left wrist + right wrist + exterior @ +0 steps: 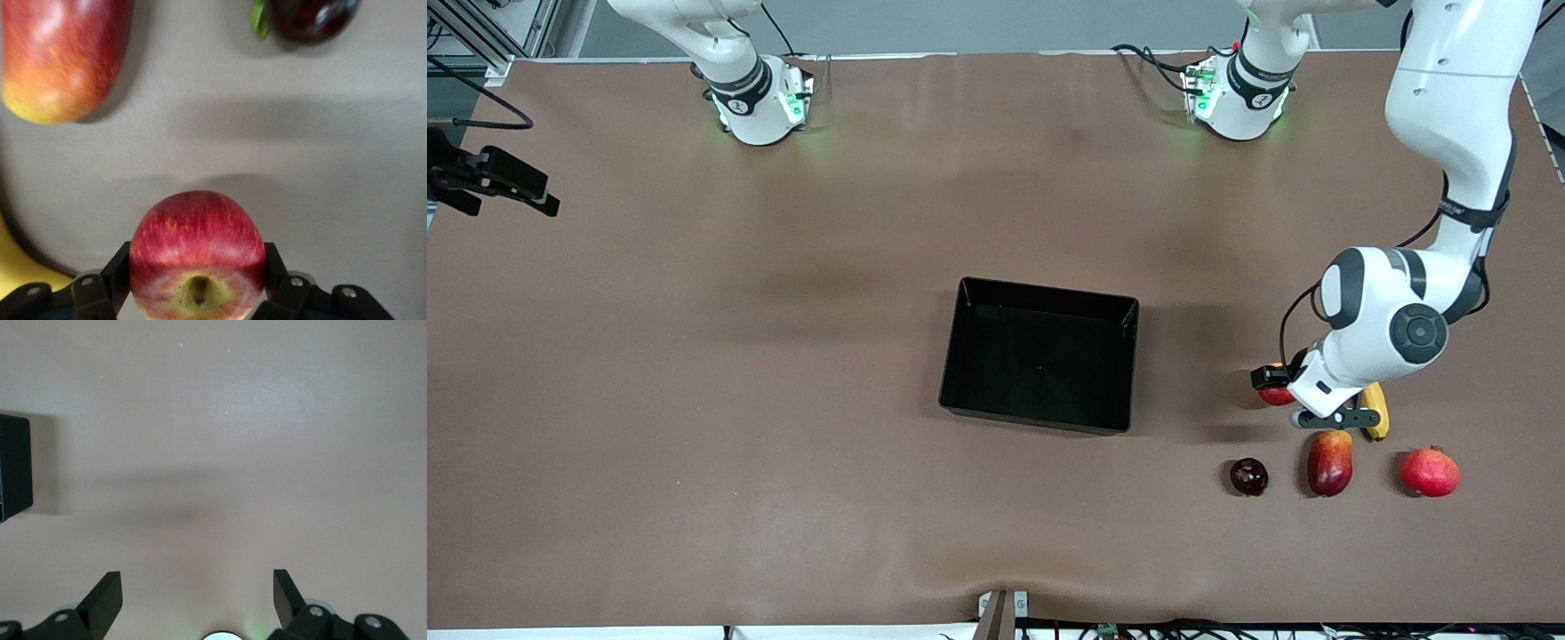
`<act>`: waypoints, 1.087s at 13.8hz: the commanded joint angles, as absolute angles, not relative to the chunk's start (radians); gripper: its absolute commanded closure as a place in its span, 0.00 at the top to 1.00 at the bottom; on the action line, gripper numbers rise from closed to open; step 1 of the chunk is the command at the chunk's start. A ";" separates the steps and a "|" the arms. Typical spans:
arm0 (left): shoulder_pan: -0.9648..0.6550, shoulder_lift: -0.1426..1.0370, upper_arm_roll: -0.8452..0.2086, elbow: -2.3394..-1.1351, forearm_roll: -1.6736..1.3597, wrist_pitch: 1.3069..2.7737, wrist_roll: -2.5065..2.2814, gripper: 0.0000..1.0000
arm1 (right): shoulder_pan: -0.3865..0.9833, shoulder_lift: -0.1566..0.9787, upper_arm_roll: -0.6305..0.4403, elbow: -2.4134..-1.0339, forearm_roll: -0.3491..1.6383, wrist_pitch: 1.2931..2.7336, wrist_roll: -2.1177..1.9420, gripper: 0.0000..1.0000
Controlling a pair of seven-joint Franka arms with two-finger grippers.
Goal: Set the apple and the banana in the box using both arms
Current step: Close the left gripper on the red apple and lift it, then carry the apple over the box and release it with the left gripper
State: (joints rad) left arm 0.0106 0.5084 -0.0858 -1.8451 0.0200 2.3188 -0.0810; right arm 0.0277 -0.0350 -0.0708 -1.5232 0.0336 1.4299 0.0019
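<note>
Left gripper [198,280] is closed on the apple [197,257], one finger [115,270] on each flank. Apple: small, round, red with yellow streaks, yellow-green around the stem dimple, which faces the wrist camera. It sits fully between the fingers, roughly centred. In the front view the left gripper [1282,388] is low over the table [694,356] at the left arm's end, and only a red sliver of the apple [1276,396] shows under the wrist.

Banana [1376,410]: yellow, mostly hidden by the left arm, lying just beside the gripper at about 3 o'clock from it in the front view. Long axis runs roughly 12 to 6, visible tip pointing toward the front camera.

Nearer the front camera, a row of three: dark plum-like fruit [1248,476], red-yellow mango [1329,462] with its long axis about 12 to 6, and pomegranate [1429,472].

Box [1040,354]: glossy black, shallow, rectangular, mid-table, at about 9 o'clock from the left gripper, well apart. Nothing in it.

Right gripper [198,597]: fingers spread, holding nothing, over bare table with a corner of the box [15,467] visible at the edge of its wrist view. Right arm waits.
</note>
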 commanded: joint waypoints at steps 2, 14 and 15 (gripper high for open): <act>-0.073 0.430 -0.100 -1.737 0.021 2.121 -0.182 0.20 | 0.009 -0.041 -0.057 -1.522 0.025 1.440 0.009 1.00; -0.481 0.673 -0.100 -1.347 0.009 2.074 -0.797 0.20 | 0.009 -0.040 -0.057 -1.520 0.025 1.466 0.009 1.00; -0.501 0.698 -0.100 -1.330 0.008 2.077 -0.825 0.20 | 0.009 -0.041 -0.057 -1.520 0.025 1.466 0.009 1.00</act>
